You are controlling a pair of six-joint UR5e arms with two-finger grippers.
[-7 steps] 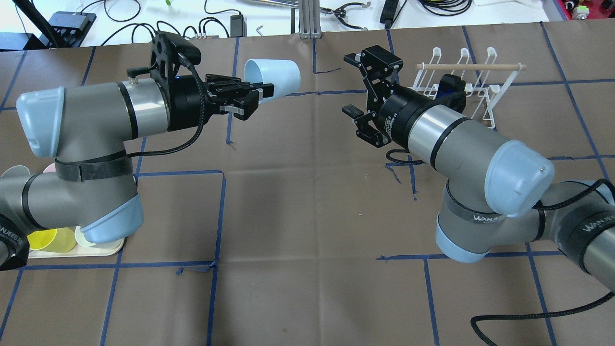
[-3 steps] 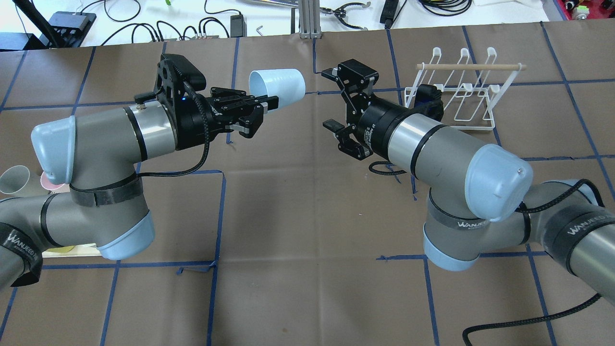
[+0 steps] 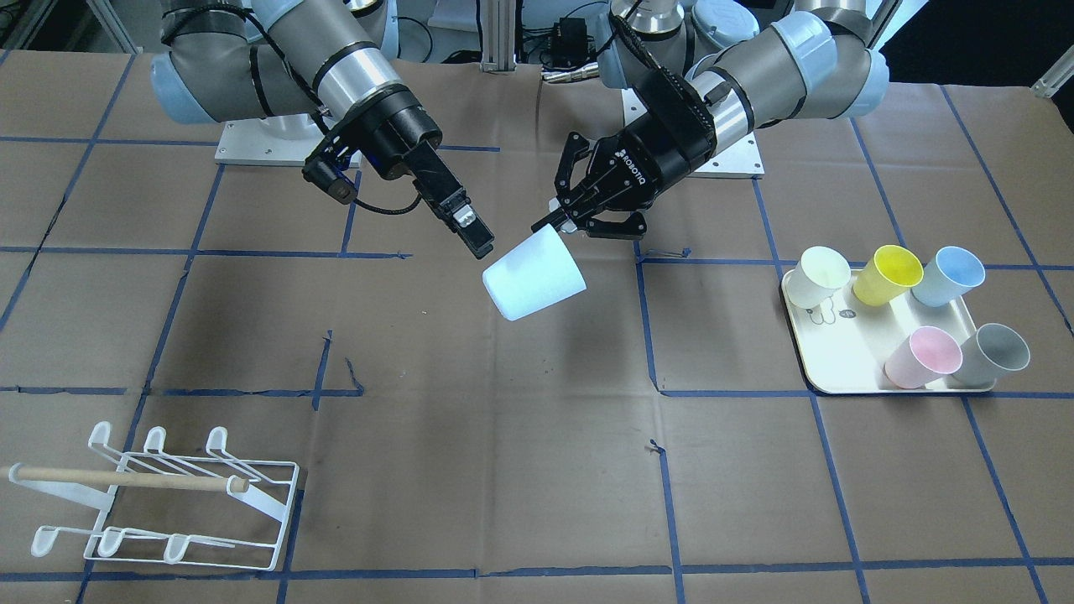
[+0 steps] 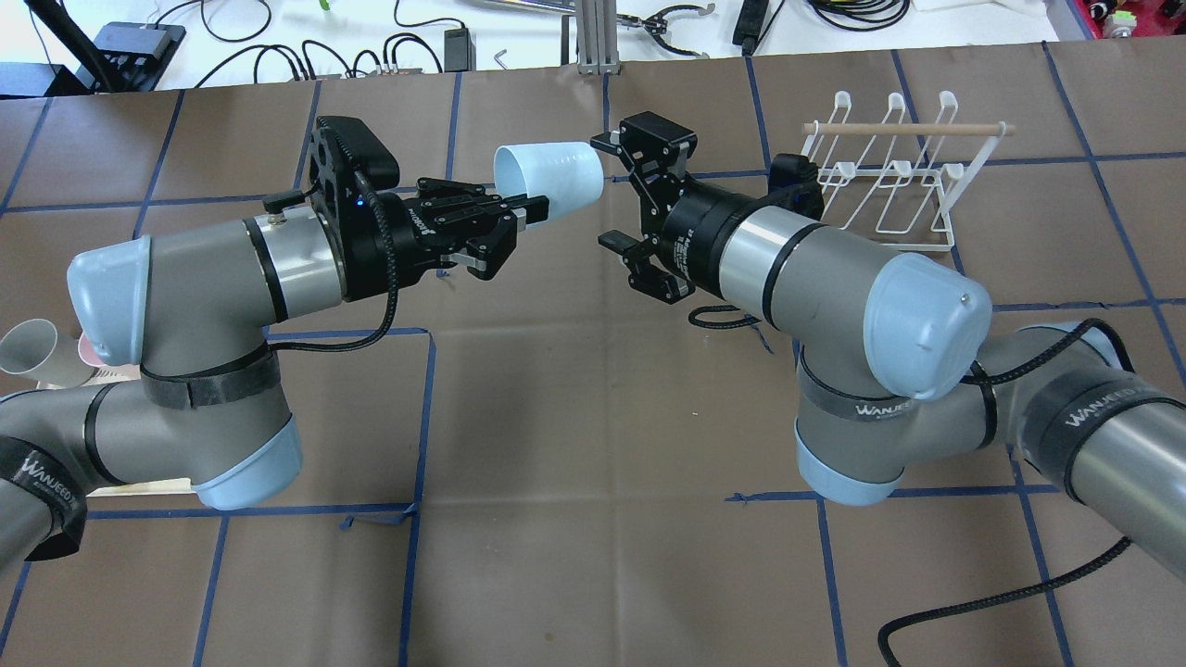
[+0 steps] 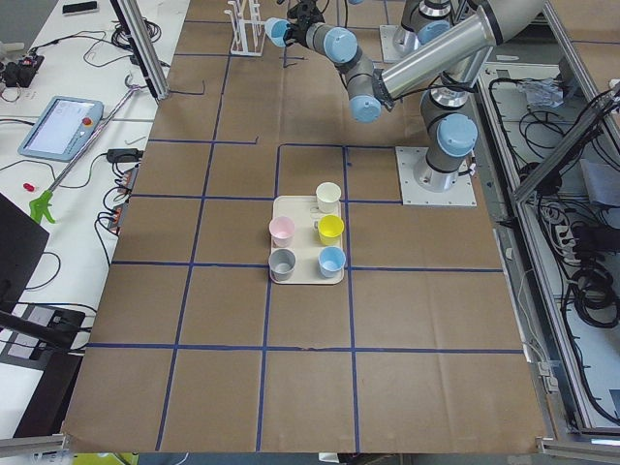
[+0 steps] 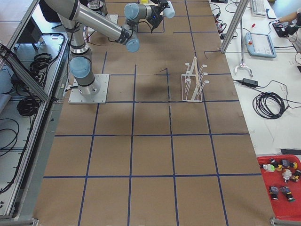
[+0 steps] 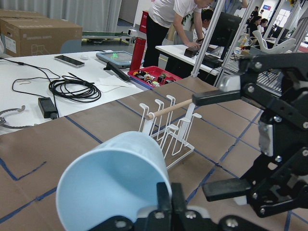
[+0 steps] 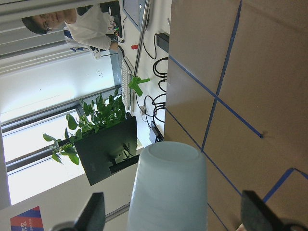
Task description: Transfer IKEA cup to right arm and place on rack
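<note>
A pale blue IKEA cup (image 4: pixel 551 171) hangs on its side above the table, base toward the right arm. My left gripper (image 4: pixel 523 208) is shut on its rim and shows in the front view (image 3: pixel 560 225). The cup also shows in the front view (image 3: pixel 534 277) and the left wrist view (image 7: pixel 115 178). My right gripper (image 4: pixel 610 193) is open, its fingers spread above and below just off the cup's base, not touching. In the right wrist view the cup (image 8: pixel 168 187) sits between both fingers. The white wire rack (image 4: pixel 889 176) stands empty behind the right arm.
A cream tray (image 3: pixel 839 361) at the robot's left holds several upright cups: white, yellow (image 3: pixel 888 273), blue, pink and grey. The rack also shows in the front view (image 3: pixel 168 495). Cables and tools lie beyond the table's far edge.
Both arms have moved toward each other. The left gripper carried the cup right; the open right gripper moved left and now stands right at the cup's base.
</note>
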